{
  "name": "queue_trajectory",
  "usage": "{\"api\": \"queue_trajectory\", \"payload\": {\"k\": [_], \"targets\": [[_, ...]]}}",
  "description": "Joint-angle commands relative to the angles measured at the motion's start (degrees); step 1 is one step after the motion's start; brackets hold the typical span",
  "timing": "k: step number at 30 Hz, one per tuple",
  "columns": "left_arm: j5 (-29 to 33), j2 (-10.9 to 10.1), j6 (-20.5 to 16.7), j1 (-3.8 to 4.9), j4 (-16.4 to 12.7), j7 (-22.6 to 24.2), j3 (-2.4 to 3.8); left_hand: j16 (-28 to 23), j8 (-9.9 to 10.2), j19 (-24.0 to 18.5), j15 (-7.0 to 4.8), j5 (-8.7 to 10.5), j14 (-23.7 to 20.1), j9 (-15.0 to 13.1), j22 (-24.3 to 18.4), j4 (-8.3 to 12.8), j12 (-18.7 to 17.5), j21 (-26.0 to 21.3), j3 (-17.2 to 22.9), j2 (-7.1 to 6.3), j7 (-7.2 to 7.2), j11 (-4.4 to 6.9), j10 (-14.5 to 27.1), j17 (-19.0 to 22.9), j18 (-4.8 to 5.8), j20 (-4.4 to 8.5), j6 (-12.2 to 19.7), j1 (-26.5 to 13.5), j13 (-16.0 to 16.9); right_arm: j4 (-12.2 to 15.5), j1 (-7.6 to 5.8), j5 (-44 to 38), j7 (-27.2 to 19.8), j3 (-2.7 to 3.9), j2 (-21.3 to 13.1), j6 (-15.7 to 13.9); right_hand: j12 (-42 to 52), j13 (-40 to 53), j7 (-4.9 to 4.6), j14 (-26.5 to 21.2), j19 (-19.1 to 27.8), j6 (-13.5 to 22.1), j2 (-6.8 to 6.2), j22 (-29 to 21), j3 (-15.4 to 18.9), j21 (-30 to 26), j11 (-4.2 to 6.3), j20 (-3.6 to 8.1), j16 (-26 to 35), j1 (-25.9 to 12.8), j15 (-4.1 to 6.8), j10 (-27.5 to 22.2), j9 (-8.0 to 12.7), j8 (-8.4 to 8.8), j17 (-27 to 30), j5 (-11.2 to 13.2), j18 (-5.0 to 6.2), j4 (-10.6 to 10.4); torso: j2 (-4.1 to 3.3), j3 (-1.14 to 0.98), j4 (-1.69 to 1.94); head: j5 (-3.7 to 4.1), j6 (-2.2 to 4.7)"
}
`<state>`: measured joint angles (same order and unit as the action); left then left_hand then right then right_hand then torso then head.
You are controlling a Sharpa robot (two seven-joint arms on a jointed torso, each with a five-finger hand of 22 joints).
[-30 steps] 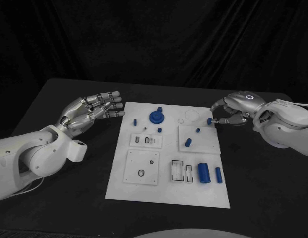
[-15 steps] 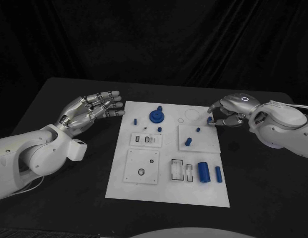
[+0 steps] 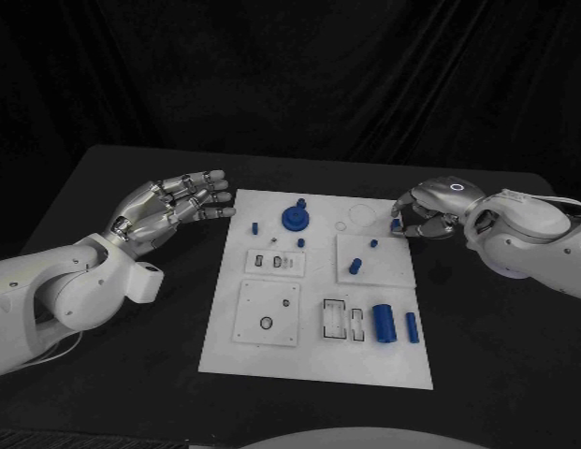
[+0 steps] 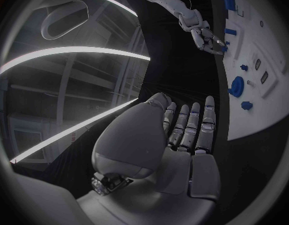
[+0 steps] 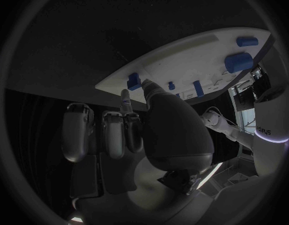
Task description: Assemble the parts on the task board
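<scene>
Right hand (image 3: 425, 213) at the board's (image 3: 317, 365) far right edge.
It pinches a small blue piece (image 3: 396, 225); the left hand (image 3: 168, 208), fingers spread, grasps nothing, upper left.

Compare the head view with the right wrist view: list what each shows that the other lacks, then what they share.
Head view alone: the left hand spread open beside the board's far left corner, and the near blue cylinders.
Right wrist view alone: the right hand's curled fingers from behind, close up.
Both: the white board, the right hand at its far right edge, pinching a small blue part.
</scene>
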<state>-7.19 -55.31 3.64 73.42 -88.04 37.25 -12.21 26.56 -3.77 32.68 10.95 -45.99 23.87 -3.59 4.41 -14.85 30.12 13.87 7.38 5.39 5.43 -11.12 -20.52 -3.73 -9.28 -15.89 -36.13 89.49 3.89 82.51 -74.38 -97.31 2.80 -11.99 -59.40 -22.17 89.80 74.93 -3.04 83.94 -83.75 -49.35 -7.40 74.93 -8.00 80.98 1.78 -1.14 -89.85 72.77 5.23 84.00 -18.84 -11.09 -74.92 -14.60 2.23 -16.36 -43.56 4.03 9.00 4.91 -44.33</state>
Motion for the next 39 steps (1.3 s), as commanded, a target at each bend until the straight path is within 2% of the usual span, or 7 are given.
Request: {"api": "queue_trajectory", "payload": {"k": [1, 12, 22, 25, 26, 33, 39], "targets": [[-0.05, 0.02, 0.91, -0.08, -0.09, 0.55, 0.04, 0.10, 0.04, -0.47, -0.01, 0.22, -0.50, 0.00, -0.05, -0.04, 0.24, -0.30, 0.27, 0.00, 0.08, 0.02, 0.27, -0.07, 0.05, -0.06, 0.28, 0.25, 0.08, -0.20, 0.17, -0.04, 1.31, 0.03, 0.12, 0.71, 0.20, 15.07, 0.01, 6.06, -0.94, -0.55, 0.02, 11.02, -0.38, -0.23, -0.25, -0.06, -0.15, 0.81, 0.13, 6.00, -0.22, -0.42, -15.08, -0.45, 0.17, 0.04, -0.04, 0.00, -0.09, -0.10, -0.02], [-0.05, 0.05, 1.08, -0.10, -0.03, 0.42, 0.04, 0.13, 0.02, -0.48, 0.00, 0.24, -0.54, -0.01, -0.06, 0.00, 0.28, -0.34, 0.37, 0.00, 0.09, 0.02, 0.34, -0.07, 0.04, -0.07, 0.26, 0.22, 0.09, -0.53, 0.42, -0.04, 1.44, 0.03, 0.45, 1.18, 0.20, 15.07, 0.19, 6.06, -0.93, -2.17, 0.29, 11.07, -0.45, -0.51, -0.12, 0.01, -0.15, 2.12, 0.21, 6.00, -2.27, -3.50, -15.08, -2.01, 0.20, 0.32, -0.05, -0.06, 0.01, 0.01, -0.23], [-0.05, 0.02, 1.22, -0.11, -0.01, 0.28, 0.04, 0.13, 0.02, -0.48, 0.00, 0.24, -0.54, -0.01, -0.06, 0.00, 0.28, -0.34, 0.37, 0.00, 0.09, 0.02, 0.34, -0.07, 0.04, -0.07, 0.26, 0.22, 0.09, -0.66, 0.49, -0.04, 1.79, 0.03, 0.66, 1.59, 0.20, 15.07, 0.28, 6.06, -0.86, -2.19, 0.43, 11.05, -0.51, -0.74, -0.04, 0.07, -0.15, 2.92, 0.28, 6.00, -3.32, -4.79, -15.08, -2.72, 0.24, 0.62, -0.01, -0.01, -0.06, -0.11, -0.35], [-0.05, 0.03, 1.25, -0.12, 0.00, 0.25, 0.04, 0.15, 0.00, -0.49, 0.02, 0.27, -0.57, -0.02, -0.08, 0.03, 0.32, -0.38, 0.46, 0.00, 0.11, 0.02, 0.40, -0.07, 0.04, -0.08, 0.27, 0.19, 0.10, -0.67, 0.50, -0.04, 1.75, 0.03, 0.69, 1.38, 0.20, 15.07, 0.34, 6.06, -0.86, -1.92, 0.67, 11.08, -0.60, -0.84, 0.01, 0.12, -0.15, 3.38, 0.32, 6.00, -4.20, -5.80, -15.08, -4.15, 0.25, 0.77, 0.00, -0.01, -0.03, -0.11, -0.39], [-0.05, 0.04, 1.26, -0.12, 0.01, 0.24, 0.04, 0.15, 0.00, -0.49, 0.02, 0.27, -0.57, -0.02, -0.08, 0.03, 0.32, -0.38, 0.46, 0.00, 0.11, 0.02, 0.40, -0.07, 0.04, -0.08, 0.27, 0.19, 0.10, -0.67, 0.51, -0.04, 1.71, 0.03, 0.70, 1.24, 0.20, 15.07, 0.38, 6.06, -0.86, -1.82, 0.80, 11.10, -0.68, -0.92, 0.03, 0.21, -0.15, 3.62, 0.33, 6.00, -4.85, -6.59, -15.08, -5.81, 0.28, 0.86, -0.01, -0.01, 0.00, -0.07, -0.36], [-0.05, 0.00, 1.32, -0.13, 0.02, 0.17, 0.04, 0.15, 0.00, -0.49, 0.02, 0.27, -0.57, -0.02, -0.08, 0.03, 0.32, -0.38, 0.46, 0.00, 0.11, 0.02, 0.40, -0.07, 0.04, -0.08, 0.27, 0.19, 0.10, -0.40, 0.52, -0.04, 1.43, 0.03, 0.68, -0.09, 0.20, 15.07, 0.63, 6.06, -0.86, -1.06, 1.65, 11.23, -1.96, -1.20, 0.27, 0.35, -0.15, 5.47, 0.55, 6.00, -6.97, -9.20, -15.08, -12.23, 0.29, 2.03, 0.00, -0.02, -0.03, -0.22, -0.41], [-0.05, -0.26, 1.40, -0.14, -0.07, 0.00, 0.04, 0.15, 0.00, -0.49, 0.02, 0.27, -0.57, -0.02, -0.08, 0.03, 0.32, -0.38, 0.46, 0.00, 0.11, 0.02, 0.40, -0.07, 0.04, -0.08, 0.27, 0.19, 0.10, 1.35, 0.48, -0.04, 1.75, 0.05, 0.34, -1.58, 0.20, 15.07, 0.57, 6.06, -0.90, -1.04, 1.63, 11.30, -2.66, -1.32, 0.28, 0.38, -0.15, 6.06, 0.56, 6.00, -7.84, -10.40, -15.08, -15.10, 0.29, 2.52, -0.02, -0.03, -0.04, -0.53, -0.34]]}}
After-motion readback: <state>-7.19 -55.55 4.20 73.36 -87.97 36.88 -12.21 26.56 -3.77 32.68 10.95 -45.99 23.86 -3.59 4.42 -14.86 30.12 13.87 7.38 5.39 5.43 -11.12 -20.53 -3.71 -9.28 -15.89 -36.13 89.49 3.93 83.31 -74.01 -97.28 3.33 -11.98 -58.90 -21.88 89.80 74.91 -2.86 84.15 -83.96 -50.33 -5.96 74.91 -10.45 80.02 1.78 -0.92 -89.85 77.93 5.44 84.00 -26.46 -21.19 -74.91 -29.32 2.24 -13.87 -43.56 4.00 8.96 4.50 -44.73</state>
